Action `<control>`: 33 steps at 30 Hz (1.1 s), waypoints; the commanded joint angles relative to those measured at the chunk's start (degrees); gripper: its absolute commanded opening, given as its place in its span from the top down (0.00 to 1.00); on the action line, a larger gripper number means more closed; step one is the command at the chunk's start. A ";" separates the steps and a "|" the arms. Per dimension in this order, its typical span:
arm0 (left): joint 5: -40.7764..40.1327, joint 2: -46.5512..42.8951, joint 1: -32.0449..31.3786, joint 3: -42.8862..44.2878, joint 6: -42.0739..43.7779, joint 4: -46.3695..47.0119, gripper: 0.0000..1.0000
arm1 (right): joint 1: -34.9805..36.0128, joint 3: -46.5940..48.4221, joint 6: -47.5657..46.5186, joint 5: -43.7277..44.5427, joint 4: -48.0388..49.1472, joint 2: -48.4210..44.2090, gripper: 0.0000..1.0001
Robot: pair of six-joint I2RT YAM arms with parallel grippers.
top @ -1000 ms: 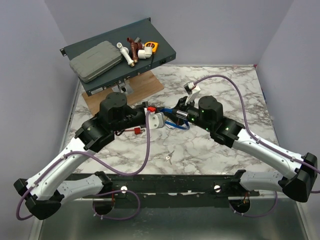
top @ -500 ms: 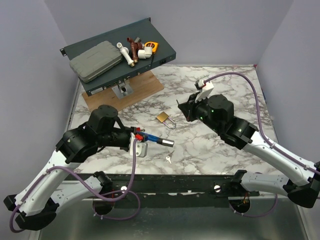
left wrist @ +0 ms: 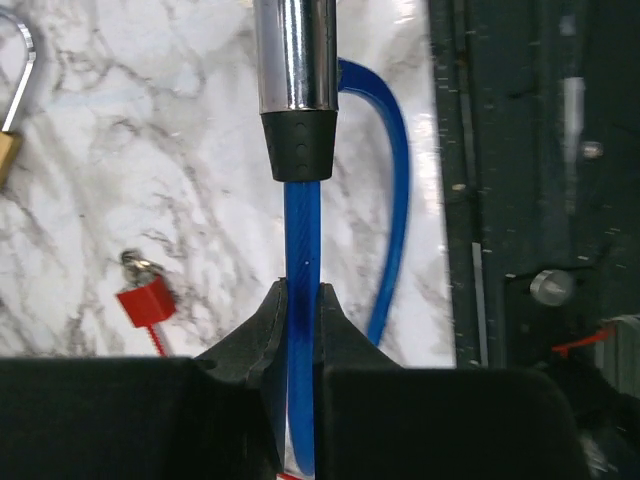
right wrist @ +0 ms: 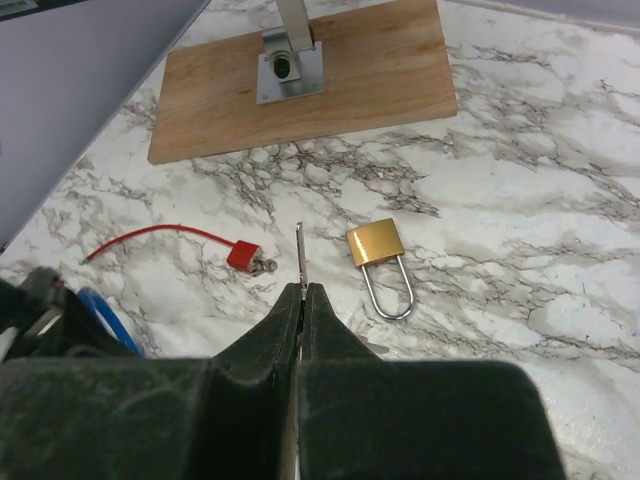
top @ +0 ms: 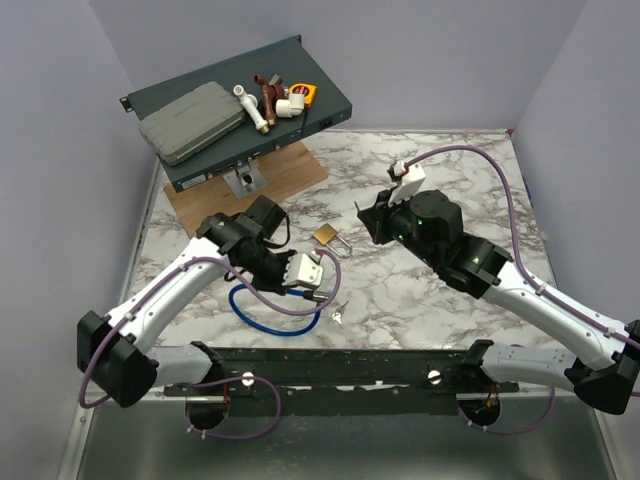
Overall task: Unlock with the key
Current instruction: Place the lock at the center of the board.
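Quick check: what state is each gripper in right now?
Left gripper: shut on the blue cable.
Right gripper: shut on a thin key, seen edge-on.

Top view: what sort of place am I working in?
Probably a robot test cell: plain walls box in a marble-look table, with a brass padlock and a raised tray of odd fittings laid out.

blue cable [left wrist: 300,225] now a wide loop beside the left hand [left wrist: 300,293]
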 commanded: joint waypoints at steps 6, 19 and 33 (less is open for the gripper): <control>-20.06 17.17 0.51 0.18 3.05 21.77 1.00 | 0.30 -1.85 1.13 3.35 -1.45 -2.33 0.99; -25.16 29.24 2.97 2.84 6.47 30.64 0.84 | 0.38 0.80 1.78 4.62 -5.72 -5.42 0.99; -13.68 33.07 2.97 6.44 6.39 25.26 0.53 | 0.33 6.04 1.69 8.49 -10.40 -6.96 0.99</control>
